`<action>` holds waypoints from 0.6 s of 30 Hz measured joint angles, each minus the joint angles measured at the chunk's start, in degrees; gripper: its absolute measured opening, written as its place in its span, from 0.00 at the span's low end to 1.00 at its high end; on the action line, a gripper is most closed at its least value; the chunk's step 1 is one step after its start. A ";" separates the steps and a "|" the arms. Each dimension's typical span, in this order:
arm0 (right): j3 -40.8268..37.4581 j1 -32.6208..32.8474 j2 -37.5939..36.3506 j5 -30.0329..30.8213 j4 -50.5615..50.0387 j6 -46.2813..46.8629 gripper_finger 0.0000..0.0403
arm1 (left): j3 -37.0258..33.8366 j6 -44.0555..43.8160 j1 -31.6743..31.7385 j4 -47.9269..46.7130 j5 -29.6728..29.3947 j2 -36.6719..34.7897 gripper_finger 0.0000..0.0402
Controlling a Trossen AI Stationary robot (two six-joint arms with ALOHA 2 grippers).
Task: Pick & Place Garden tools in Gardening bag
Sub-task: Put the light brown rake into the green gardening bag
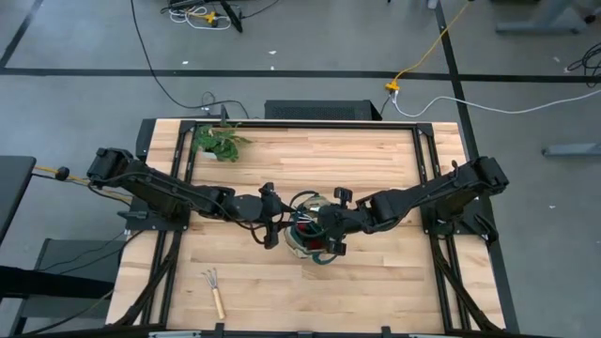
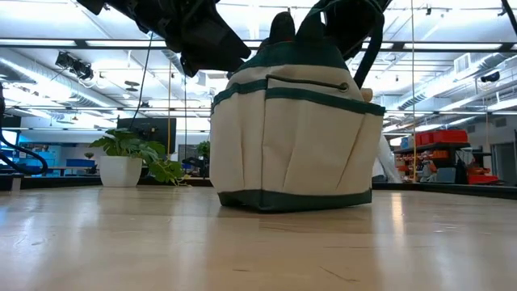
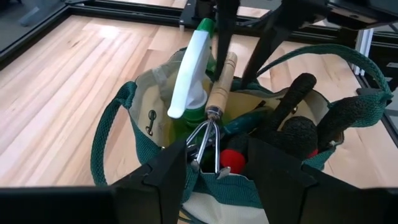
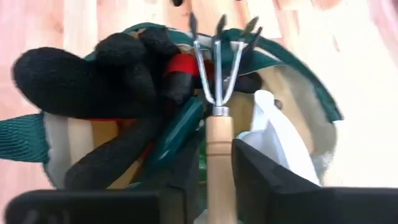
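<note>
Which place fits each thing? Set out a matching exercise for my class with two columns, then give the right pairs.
1. rake with wooden handle
2. second rake
3. leafy plant
4. gardening bag

A. lying on the table's near part
B. between both grippers, mid-table
C. held by the right gripper, prongs into the bag
D. at the table's far edge

Pairs: 1-C, 2-A, 3-D, 4-B

From above, both grippers cover part of the gardening bag, but you can make out some red in its opening there. At table height the bag's wall hides everything inside, and both arms are cut off by the top edge. In the right wrist view, the rake handle runs off the bottom edge between the fingers, and the bag's far rim is blurred
</note>
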 joint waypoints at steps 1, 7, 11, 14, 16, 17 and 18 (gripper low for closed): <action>0.00 0.00 0.00 0.24 -0.07 0.01 0.26 | 0.00 0.00 0.00 0.00 0.00 0.00 0.45; -0.35 -0.04 0.00 -0.04 -0.42 0.55 0.30 | 0.00 0.00 0.00 -0.02 0.00 0.00 0.45; -0.79 -0.11 0.00 -0.04 -0.92 0.96 0.29 | 0.00 -0.02 0.00 -0.04 0.00 0.00 0.45; -0.79 -0.15 0.00 -0.03 -0.91 1.05 0.28 | 0.00 -0.02 0.00 -0.04 -0.02 0.00 0.45; -0.79 -0.19 0.00 -0.02 -0.89 1.49 0.28 | 0.00 -0.02 0.00 -0.04 0.00 0.00 0.45; -0.79 -0.30 0.00 -0.08 -0.94 1.75 0.29 | 0.00 -0.02 0.00 -0.04 0.00 0.00 0.45; -0.79 -0.41 0.00 -0.36 -1.00 2.11 0.29 | 0.00 -0.02 0.00 -0.04 0.00 0.00 0.45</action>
